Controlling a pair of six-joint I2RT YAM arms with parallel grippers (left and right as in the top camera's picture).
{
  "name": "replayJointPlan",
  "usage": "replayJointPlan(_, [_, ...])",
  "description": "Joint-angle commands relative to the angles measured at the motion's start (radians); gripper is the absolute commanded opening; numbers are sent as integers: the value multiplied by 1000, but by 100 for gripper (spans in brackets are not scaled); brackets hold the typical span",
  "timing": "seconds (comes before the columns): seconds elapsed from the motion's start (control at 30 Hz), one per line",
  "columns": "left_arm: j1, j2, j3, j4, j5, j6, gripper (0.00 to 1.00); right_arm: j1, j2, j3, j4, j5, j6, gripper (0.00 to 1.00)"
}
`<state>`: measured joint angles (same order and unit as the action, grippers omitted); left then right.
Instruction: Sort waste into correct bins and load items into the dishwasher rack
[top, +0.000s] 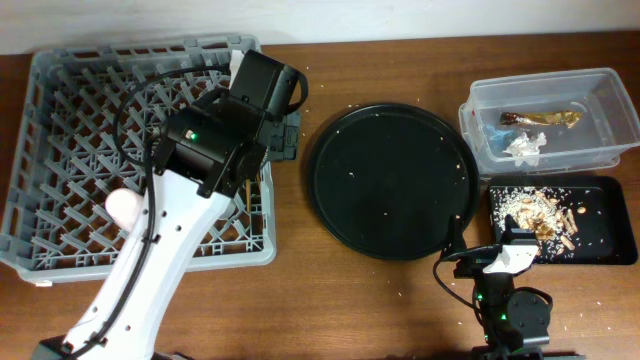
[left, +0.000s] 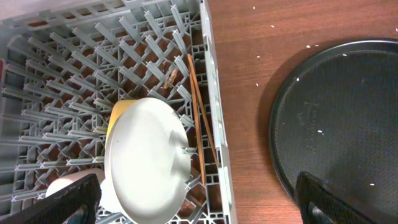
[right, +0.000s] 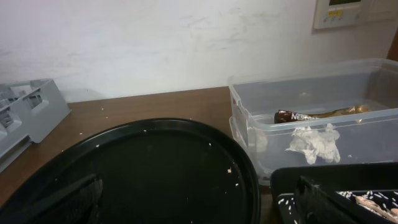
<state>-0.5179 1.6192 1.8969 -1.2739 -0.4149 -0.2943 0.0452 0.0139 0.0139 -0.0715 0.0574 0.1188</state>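
Note:
My left gripper (top: 270, 120) hangs open above the right side of the grey dishwasher rack (top: 60, 110), holding nothing. In the left wrist view its gripper (left: 199, 208) spans the rack wall (left: 214, 106). Below it a pale round plate (left: 149, 158) stands on edge against a yellow bowl (left: 119, 112), with thin chopsticks (left: 199, 118) beside them and a pink cup (left: 62, 185) at lower left. My right gripper (top: 490, 248) is open and empty at the front edge, between the round tray and the shallow black tray (top: 610, 200). The clear tub (top: 610, 100) holds a golden-brown wrapper (top: 540, 118) and white paper (top: 525, 146).
A large round black tray (top: 390, 180) with scattered specks lies in the middle. Beige crumbs (top: 545, 212) cover the shallow black tray's left half. In the right wrist view the clear tub (right: 249, 118) and black tray rim (right: 329, 171) sit close on the right. Crumbs dot the wood.

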Motion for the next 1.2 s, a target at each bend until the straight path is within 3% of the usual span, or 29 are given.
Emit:
replayJointPlan(0.0, [-1,-9,10,1,4,12,99,-6,-8,-8,-6,-9,-7,98])
replayJointPlan(0.17, [-1,-8,10,1,4,12,99,-6,-8,-8,-6,-9,-7,98])
replayJointPlan(0.33, [9,-33,8,-140,-165,12,99,-6,-8,-8,-6,-9,-7,99])
replayJointPlan(0.4, [47,-77,-36,-51,-201,11,99,-6,-8,-8,-6,-9,-7,99])
replayJointPlan(0.5, [169,-220,-259,259,3,12,99,-6,-8,-8,-6,-9,-7,98])
replayJointPlan(0.57, [294,-416,-555,508,180,13,99,-6,-8,-8,-6,-9,-7,99])
replayJointPlan(0.7, [434,-691,-952,816,322,117,99,-6,-8,-8,-6,-9,-7,99])
replayJointPlan(0.83, [465,-1082,-1411,1156,367,260,99,-6,-8,-8,-6,-9,-7,98])
replayJointPlan(1.0, [480,-1436,-1709,1237,362,263,99,-6,-8,-8,-6,-9,-7,99])
replayJointPlan(1.17, [497,-1614,-1857,1249,356,268,99,-6,-8,-8,-6,-9,-7,98])
